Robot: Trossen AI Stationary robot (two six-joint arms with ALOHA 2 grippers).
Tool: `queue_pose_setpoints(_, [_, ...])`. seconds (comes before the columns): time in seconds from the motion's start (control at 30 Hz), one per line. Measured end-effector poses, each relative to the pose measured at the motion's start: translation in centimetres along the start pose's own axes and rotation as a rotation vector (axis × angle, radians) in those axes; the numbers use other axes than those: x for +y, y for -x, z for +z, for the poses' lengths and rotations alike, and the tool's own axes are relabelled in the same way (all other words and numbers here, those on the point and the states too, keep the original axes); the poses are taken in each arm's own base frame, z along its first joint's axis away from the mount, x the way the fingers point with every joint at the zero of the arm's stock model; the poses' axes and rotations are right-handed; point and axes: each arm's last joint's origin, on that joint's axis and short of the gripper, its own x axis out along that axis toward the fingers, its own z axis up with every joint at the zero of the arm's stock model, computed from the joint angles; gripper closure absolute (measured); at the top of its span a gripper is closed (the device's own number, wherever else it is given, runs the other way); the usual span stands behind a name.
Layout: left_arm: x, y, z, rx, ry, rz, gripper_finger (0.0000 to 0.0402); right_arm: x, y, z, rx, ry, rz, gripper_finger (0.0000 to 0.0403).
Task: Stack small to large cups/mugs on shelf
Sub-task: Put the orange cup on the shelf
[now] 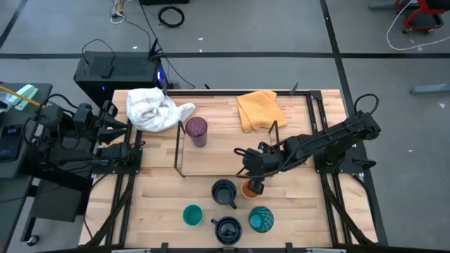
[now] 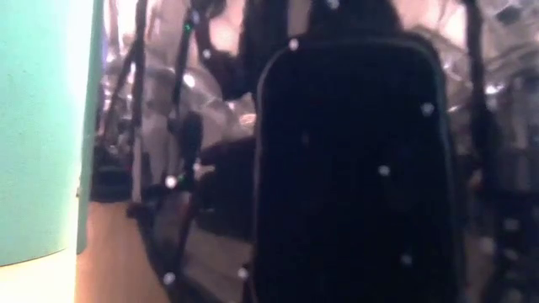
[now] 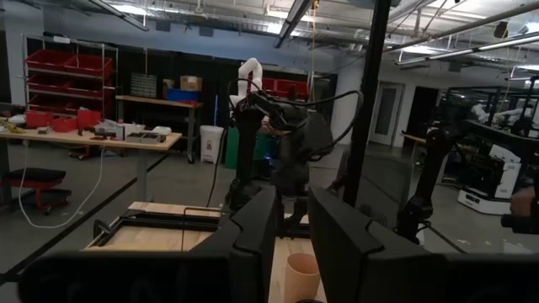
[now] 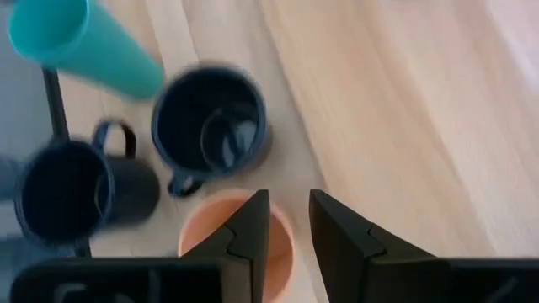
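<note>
Your right gripper [image 4: 289, 220] sits over the small orange cup [image 4: 238, 240], near the table's front middle, its fingers standing a narrow gap apart; one finger seems to be over the cup's mouth and the other outside its wall, but you cannot tell from these views whether the wall is pinched or merely straddled. The left gripper [image 3: 290, 244] waits off the table's left edge, its fingers likewise slightly apart and holding nothing. The risk from here, as I judge it: a thin one-wall pinch could let the cup swing or slip out on the lift, and the navy mug [image 1: 224, 192] just beside it could get nudged by a finger. The wire shelf [image 1: 180, 151] stands further back, so you could clip its front rail on the way. Count six vessels: one purple tumbler [image 1: 196, 131] inside the shelf, one orange cup, two navy mugs (the second [image 1: 226, 228] at the front edge), one small teal cup [image 1: 192, 215], one patterned teal cup [image 1: 260, 219]; also two cloths, white [image 1: 155, 108] and yellow [image 1: 258, 109]
</note>
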Motion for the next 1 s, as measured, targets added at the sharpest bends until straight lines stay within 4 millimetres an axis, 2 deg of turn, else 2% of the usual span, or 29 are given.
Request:
queue_pose_setpoints(0.27, [0.0,0.0,0.0,0.000,0.000,0.000,0.0320,-0.4,0.0,-0.6,0.072,0.032,-0.028,0.0310])
queue_pose_setpoints(0.6, [0.0,0.0,0.0,0.000,0.000,0.000,0.0322,-0.4,-1.6,-0.7,0.159,0.015,-0.010,0.0310])
queue_pose_setpoints(0.8, [0.0,0.0,0.0,0.000,0.000,0.000,0.0320,0.1,-3.4,-0.9,0.228,0.023,0.009,0.0310])
queue_pose_setpoints(1.0, [0.0,0.0,0.0,0.001,0.000,0.000,0.0326,0.2,-3.5,-0.9,0.233,0.024,0.010,0.0310])
